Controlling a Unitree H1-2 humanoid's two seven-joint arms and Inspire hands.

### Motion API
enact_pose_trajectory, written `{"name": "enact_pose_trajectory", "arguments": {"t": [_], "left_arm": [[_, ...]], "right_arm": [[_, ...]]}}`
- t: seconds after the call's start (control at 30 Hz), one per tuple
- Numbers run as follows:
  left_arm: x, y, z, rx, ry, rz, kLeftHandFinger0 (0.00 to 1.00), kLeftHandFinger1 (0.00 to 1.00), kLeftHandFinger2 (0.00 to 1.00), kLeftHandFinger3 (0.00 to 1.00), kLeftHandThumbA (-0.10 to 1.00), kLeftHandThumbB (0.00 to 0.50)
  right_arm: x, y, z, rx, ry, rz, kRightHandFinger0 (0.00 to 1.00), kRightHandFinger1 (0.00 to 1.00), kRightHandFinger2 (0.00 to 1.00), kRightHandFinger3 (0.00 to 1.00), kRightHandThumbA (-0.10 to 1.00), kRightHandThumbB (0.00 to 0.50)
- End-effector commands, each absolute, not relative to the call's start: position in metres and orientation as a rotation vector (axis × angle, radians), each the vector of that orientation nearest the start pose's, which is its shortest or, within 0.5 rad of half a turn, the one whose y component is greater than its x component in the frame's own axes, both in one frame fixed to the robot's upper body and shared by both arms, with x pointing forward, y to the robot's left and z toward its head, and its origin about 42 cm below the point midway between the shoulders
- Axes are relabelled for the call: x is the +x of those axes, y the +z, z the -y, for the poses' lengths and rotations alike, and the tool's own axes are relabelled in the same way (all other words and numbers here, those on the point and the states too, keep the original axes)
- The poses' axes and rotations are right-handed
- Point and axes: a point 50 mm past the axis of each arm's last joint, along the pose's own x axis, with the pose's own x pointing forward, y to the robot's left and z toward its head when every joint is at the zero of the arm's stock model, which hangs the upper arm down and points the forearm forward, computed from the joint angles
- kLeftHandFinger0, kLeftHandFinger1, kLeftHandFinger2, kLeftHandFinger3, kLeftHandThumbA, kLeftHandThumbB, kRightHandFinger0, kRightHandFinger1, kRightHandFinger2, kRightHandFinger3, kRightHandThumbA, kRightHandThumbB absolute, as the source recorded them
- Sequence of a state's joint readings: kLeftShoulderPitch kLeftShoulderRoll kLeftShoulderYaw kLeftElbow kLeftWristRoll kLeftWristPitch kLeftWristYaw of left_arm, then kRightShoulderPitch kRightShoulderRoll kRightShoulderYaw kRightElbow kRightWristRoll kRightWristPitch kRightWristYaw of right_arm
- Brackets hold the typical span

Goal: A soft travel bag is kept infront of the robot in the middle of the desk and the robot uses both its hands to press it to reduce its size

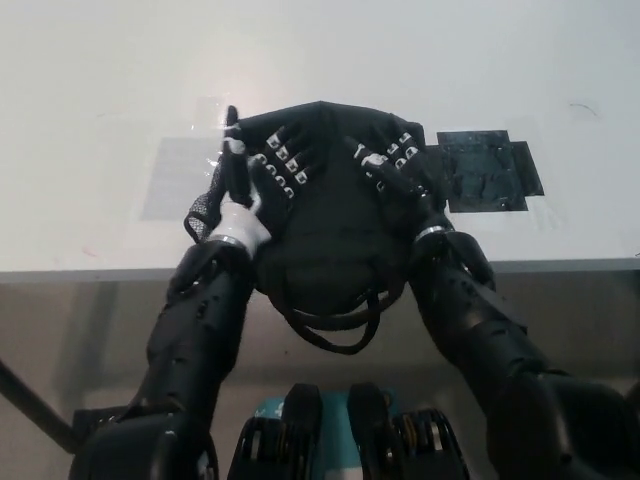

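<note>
Bag: the black soft travel bag (330,215) lies at the white desk's (420,70) near edge, straps (335,320) hanging over it.
My left hand (268,172): flat on the bag's left top, fingers spread, holding nothing.
My right hand (392,165): flat on the bag's right top, fingers spread.
Beside: a black tape patch (485,170) just right of the bag.

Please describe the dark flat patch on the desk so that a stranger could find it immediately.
Look at the white desk, then at the black bag in its middle near the front edge. The dark patch lies flat just right of the bag, beside the right hand; unlike the bag, it is thin, glossy and cross-shaped.
</note>
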State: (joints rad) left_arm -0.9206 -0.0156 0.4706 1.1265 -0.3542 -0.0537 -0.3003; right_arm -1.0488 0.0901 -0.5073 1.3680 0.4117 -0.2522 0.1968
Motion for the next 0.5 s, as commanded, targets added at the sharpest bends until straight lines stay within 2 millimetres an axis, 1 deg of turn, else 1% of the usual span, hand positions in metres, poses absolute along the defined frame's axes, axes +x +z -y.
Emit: {"name": "enact_pose_trajectory", "arguments": {"t": [0.0,0.03,0.1,0.17,0.2,0.23,0.27,0.3,0.33,0.4,0.43,0.47], "left_arm": [[0.534,0.181,-0.225,-0.772,-0.132,-0.082,1.0,1.0,1.0,1.0,1.0,0.271],[0.535,0.19,-0.231,-0.791,-0.138,-0.066,1.0,1.0,1.0,1.0,1.0,0.25],[0.537,0.198,-0.236,-0.841,-0.135,-0.044,1.0,1.0,1.0,1.0,1.0,0.24],[0.539,0.203,-0.24,-0.886,-0.127,-0.038,1.0,1.0,1.0,1.0,1.0,0.244],[0.54,0.201,-0.242,-0.919,-0.11,-0.043,1.0,1.0,1.0,1.0,1.0,0.258],[0.54,0.198,-0.243,-0.952,-0.091,-0.05,1.0,1.0,1.0,1.0,1.0,0.265],[0.541,0.196,-0.244,-0.992,-0.064,-0.063,1.0,1.0,1.0,1.0,1.0,0.283],[0.54,0.19,-0.244,-1.032,-0.035,-0.074,1.0,1.0,1.0,1.0,1.0,0.281],[0.541,0.19,-0.244,-1.038,-0.033,-0.074,1.0,1.0,1.0,1.0,1.0,0.282],[0.537,0.173,-0.244,-1.063,0.007,-0.115,1.0,1.0,1.0,1.0,1.0,0.259],[0.533,0.162,-0.242,-1.052,0.012,-0.137,1.0,1.0,1.0,1.0,1.0,0.251],[0.53,0.156,-0.241,-1.042,0.008,-0.149,1.0,1.0,1.0,1.0,1.0,0.249]], "right_arm": [[0.545,0.19,0.129,0.843,0.084,-0.067,1.0,1.0,1.0,1.0,1.0,0.241],[0.546,0.191,0.132,0.85,0.082,-0.062,1.0,1.0,1.0,1.0,1.0,0.233],[0.547,0.192,0.136,0.874,0.074,-0.058,1.0,1.0,1.0,1.0,1.0,0.227],[0.548,0.193,0.139,0.898,0.067,-0.056,1.0,1.0,1.0,1.0,1.0,0.233],[0.548,0.192,0.141,0.94,0.068,-0.057,1.0,1.0,1.0,1.0,1.0,0.232],[0.548,0.191,0.143,0.973,0.062,-0.058,1.0,1.0,1.0,1.0,1.0,0.225],[0.548,0.191,0.144,1.011,0.058,-0.059,1.0,1.0,1.0,1.0,1.0,0.226],[0.548,0.19,0.144,1.068,0.045,-0.074,1.0,1.0,1.0,1.0,1.0,0.23],[0.549,0.192,0.145,1.076,0.045,-0.074,1.0,1.0,1.0,1.0,1.0,0.229],[0.547,0.185,0.144,1.163,0.015,-0.117,1.0,1.0,1.0,1.0,1.0,0.218],[0.544,0.177,0.143,1.179,0.003,-0.137,1.0,1.0,1.0,1.0,1.0,0.224],[0.541,0.172,0.143,1.184,-0.003,-0.148,1.0,1.0,1.0,1.0,1.0,0.225]]}}
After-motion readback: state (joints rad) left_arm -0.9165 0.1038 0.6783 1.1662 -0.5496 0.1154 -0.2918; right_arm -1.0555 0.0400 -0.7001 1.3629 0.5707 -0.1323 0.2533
